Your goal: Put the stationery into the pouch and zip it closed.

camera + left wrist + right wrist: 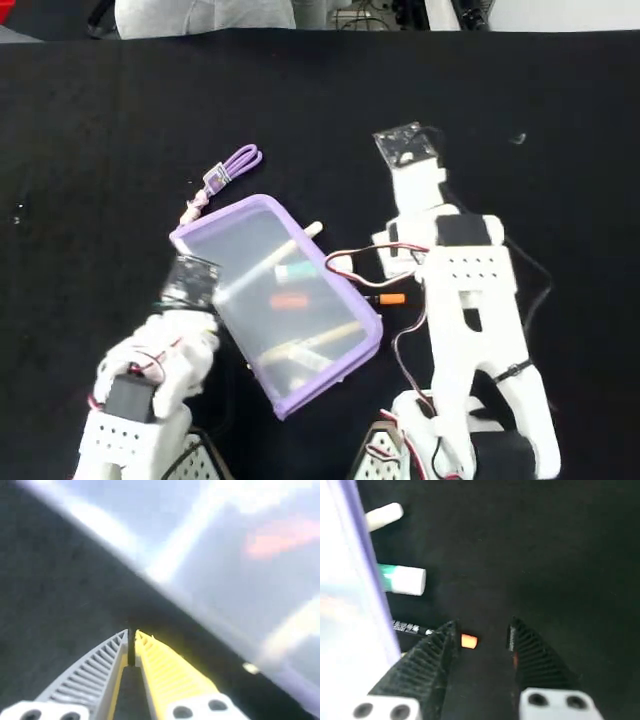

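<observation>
The translucent pouch [275, 300] with purple trim lies at an angle in the middle of the black table. Under it are an orange item [288, 300] and pale sticks [310, 345]. A white pen [312, 230] [384, 516], a green-and-white pen [296, 270] [402, 579] and a black pen with an orange tip [390, 298] [469, 641] stick out from under the side facing the right arm. My right gripper [405, 150] [480, 630] hangs open above the table, the orange tip showing between its fingers. My left gripper [190, 283] [131, 639] is shut at the pouch's [240, 565] opposite edge, with nothing seen in it.
A purple cord loop [235, 165] trails from the pouch's far corner. Red and white cables [350, 262] from the right arm hang over the pouch's far-right edge. Bare black cloth [120, 130] spreads to the far left and far right.
</observation>
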{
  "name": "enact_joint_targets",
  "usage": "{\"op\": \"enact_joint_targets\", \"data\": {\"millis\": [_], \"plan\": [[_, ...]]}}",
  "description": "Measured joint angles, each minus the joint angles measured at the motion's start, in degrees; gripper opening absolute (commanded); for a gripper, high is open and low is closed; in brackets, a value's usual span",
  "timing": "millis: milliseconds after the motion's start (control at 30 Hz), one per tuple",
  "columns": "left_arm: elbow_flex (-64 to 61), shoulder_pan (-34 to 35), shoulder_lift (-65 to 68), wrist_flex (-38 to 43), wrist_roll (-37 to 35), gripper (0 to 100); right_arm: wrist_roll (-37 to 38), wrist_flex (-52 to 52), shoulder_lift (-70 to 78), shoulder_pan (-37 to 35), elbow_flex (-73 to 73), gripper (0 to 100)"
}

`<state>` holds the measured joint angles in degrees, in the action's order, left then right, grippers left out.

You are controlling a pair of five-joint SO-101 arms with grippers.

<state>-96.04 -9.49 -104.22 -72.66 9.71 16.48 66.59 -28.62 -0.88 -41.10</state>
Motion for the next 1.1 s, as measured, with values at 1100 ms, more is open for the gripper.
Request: {"op": "enact_joint_targets", "data": {"millis": [1100], "plan": [[0.0, 19.9, 0.0, 35.5, 20.6, 3, -4.1, -0.6, 0.0, 4.6, -0.6, 16.3]]}}
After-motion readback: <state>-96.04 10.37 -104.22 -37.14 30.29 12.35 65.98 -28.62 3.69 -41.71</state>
